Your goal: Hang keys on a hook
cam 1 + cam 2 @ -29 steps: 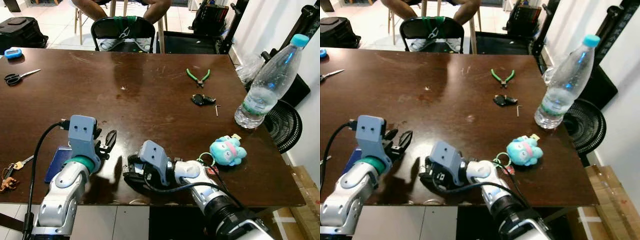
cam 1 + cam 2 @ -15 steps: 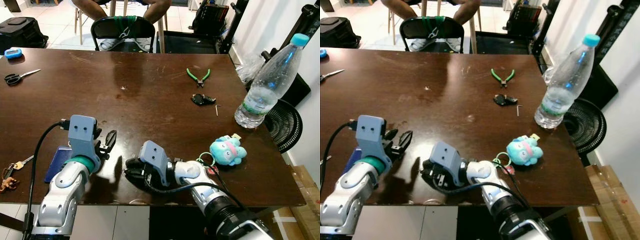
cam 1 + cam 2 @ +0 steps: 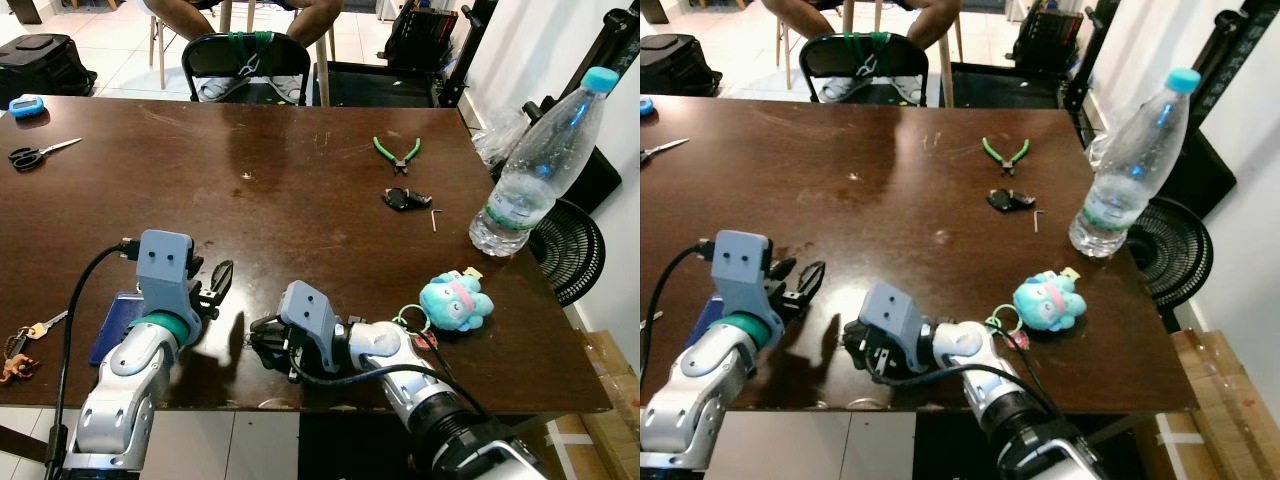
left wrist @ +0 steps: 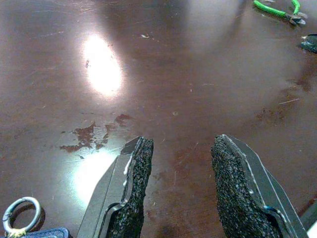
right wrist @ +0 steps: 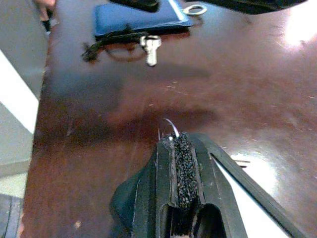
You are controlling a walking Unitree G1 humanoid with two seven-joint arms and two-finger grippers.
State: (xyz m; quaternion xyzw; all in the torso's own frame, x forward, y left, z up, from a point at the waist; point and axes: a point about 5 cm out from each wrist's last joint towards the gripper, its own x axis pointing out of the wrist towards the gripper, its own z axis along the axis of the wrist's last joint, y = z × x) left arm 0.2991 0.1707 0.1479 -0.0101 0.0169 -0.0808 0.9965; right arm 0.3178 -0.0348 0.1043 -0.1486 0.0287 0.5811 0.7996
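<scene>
1. Right now your right gripper [image 5: 176, 148] is pinched shut on a thin hook, low over the table [image 3: 300, 180] near its front edge.
2. Your left gripper [image 4: 183, 183] hovers beside it, jaws wide, empty.
3. Next, I judge, lift and find the keys.

Glossy dark wood table [image 3: 300, 190]; clear plastic bottle [image 3: 535, 165].

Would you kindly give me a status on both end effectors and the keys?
Left end effector open, low over the table. Right end effector shut on a metal hook near the front edge. Keys lie by the blue wallet, ungrasped.
</scene>
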